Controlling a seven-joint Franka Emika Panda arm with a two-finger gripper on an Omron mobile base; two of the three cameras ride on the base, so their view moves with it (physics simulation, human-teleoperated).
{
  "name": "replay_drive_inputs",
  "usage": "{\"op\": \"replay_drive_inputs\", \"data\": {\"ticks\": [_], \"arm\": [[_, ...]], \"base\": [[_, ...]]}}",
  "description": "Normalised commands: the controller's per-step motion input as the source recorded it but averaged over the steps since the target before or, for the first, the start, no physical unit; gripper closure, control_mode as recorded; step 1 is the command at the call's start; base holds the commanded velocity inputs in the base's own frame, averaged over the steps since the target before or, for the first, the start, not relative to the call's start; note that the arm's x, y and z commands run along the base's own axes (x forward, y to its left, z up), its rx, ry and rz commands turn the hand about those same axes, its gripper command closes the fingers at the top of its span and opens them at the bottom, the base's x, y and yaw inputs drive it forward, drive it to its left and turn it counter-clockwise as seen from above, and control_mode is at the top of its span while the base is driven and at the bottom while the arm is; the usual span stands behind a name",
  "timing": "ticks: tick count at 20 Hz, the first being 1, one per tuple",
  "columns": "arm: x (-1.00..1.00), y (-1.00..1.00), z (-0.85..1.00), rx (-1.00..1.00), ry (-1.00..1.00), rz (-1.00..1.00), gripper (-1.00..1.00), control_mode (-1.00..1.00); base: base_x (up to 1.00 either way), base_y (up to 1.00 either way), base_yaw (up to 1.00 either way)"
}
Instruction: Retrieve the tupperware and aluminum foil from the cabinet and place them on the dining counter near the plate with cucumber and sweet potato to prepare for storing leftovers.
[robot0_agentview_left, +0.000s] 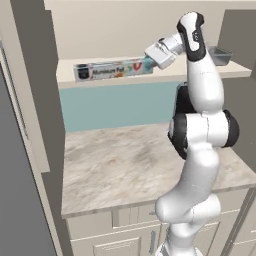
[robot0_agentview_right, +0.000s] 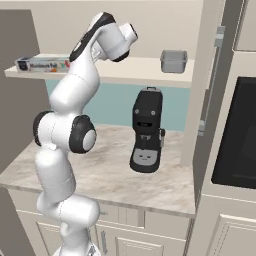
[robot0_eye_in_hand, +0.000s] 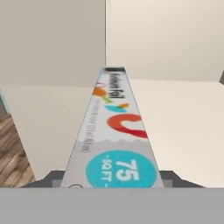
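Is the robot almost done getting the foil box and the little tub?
Not yet. Nothing has been moved: the aluminum foil and the tupperware both sit on the cabinet shelf. The claw is at the foil's teal end, and its camera looks right down the box, but whether it has gripped is unclear. Carrying both to the dining counter is left.

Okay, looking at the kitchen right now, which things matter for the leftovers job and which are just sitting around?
Part of the job:
- aluminum foil, lying along the cabinet shelf, with the gripper at its teal end
- tupperware, upright on the same shelf, farther along and untouched

Just lying about:
- black coffee machine on the marbled counter below
- oven beside it
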Motion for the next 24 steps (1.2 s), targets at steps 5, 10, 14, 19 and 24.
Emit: {"op": "replay_drive_inputs", "data": {"ticks": [5,10,14,19,24], "arm": [[-1.0,-0.04,0.0,0.0,0.0,-0.2,1.0,-1.0],[-1.0,-0.16,0.0,0.02,0.0,-0.4,1.0,-1.0],[-1.0,-0.19,0.06,0.02,0.0,-0.43,1.0,-1.0],[-1.0,-0.12,0.22,0.0,0.01,-0.25,1.0,-1.0],[-0.96,-0.14,0.33,0.0,0.0,-0.18,1.0,-1.0]], "base": [[0.0,0.0,0.0],[0.0,0.0,0.0],[0.0,0.0,0.0],[0.0,0.0,0.0],[0.0,0.0,0.0]]}}
